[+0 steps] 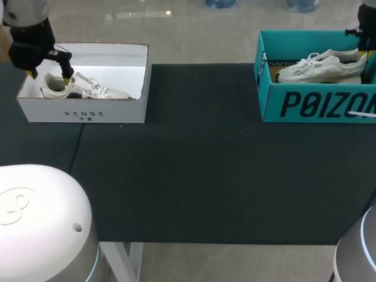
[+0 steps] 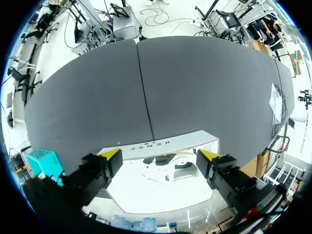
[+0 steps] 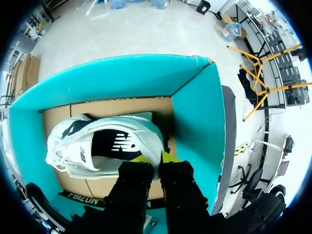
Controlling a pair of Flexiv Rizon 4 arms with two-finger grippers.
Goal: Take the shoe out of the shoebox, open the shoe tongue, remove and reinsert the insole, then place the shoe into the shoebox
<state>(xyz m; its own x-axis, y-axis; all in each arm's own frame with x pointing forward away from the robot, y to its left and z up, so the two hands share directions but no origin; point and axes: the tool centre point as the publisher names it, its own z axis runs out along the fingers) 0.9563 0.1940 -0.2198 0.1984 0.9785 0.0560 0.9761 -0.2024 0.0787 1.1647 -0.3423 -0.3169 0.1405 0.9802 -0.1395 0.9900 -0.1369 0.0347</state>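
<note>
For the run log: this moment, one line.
left gripper open over white box | right gripper shut on shoe in teal box

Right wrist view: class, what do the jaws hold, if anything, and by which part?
The right gripper holds the white shoe by its heel rim.

**White Arms, Black Grippers, Yellow Tips**

The left arm (image 1: 41,223) is big, round and white. It has a small hole, a faint curly mark and a light blue ring. The right arm (image 1: 355,258) is round and grey-white, with a blue ring too. The left gripper (image 2: 160,156) is black and blocky. The right gripper (image 3: 156,158) is black as well. Each finger ends in a bright yellow tip.
</note>
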